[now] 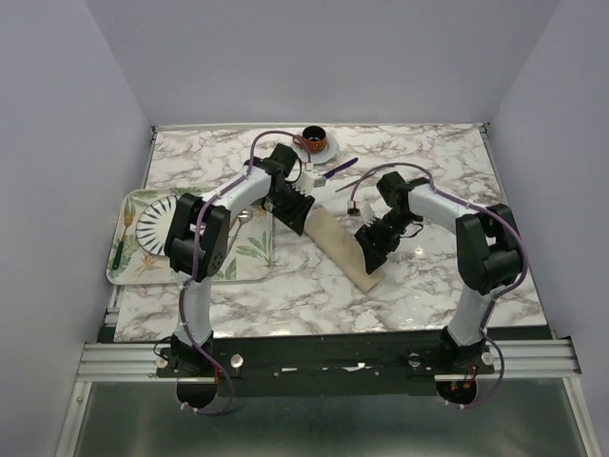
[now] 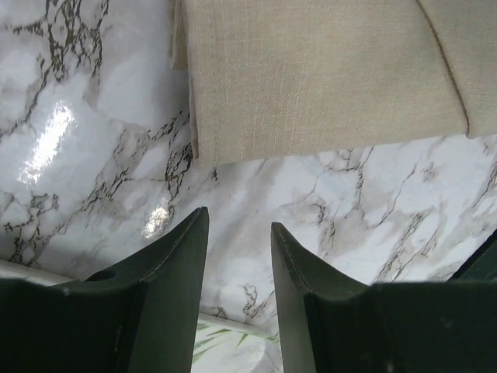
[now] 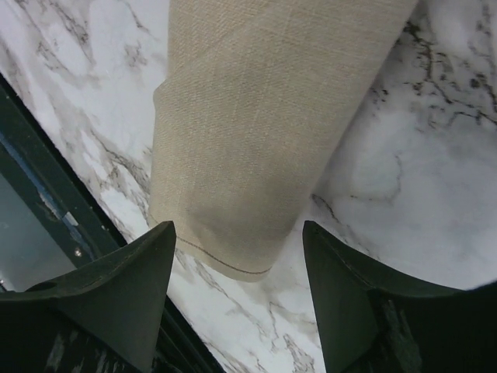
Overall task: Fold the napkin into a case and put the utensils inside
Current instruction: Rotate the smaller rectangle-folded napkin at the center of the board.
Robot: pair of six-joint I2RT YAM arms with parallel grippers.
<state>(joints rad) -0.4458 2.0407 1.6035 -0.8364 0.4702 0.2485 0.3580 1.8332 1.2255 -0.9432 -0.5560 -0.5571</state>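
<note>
Between the fingers [image 3: 128, 295] of the right gripper [image 3: 238, 227] lies the near end of the napkin [image 3: 256, 132], already folded to a long narrow strip flat on the marble table [image 3: 435, 179]. These fingers stand wide, one at each long edge of the strip, nothing clamped; can't tell if the pads brush the cloth. Just ahead of the left gripper [image 2: 239, 225] fingertips sits the other end of the strip, with bare table between tips and cloth; those fingers are part open, narrower than the right pair, and empty. From overhead the strip runs diagonally from the left fingers to the right fingers. The purple knife [image 1: 340, 168] is well beyond the left fingers, near a cup [image 1: 315, 139] on a saucer, and the leaf-print tray [image 1: 128, 268] is off to the outer side of the left arm. Handling, as a judgement: the cloth is light, soft, limp and woven with a little grip. With no stiffness, the folds will likely slump or fall open if dragged, and the layers may slide on the glossy marble. The best hold looks like a pinch on the top layer only, at the short end or a corner by the right fingers, while the left fingers pin the far end. A stitched hem line shows at the near end. No brand, label or readable writing anywhere.
</note>
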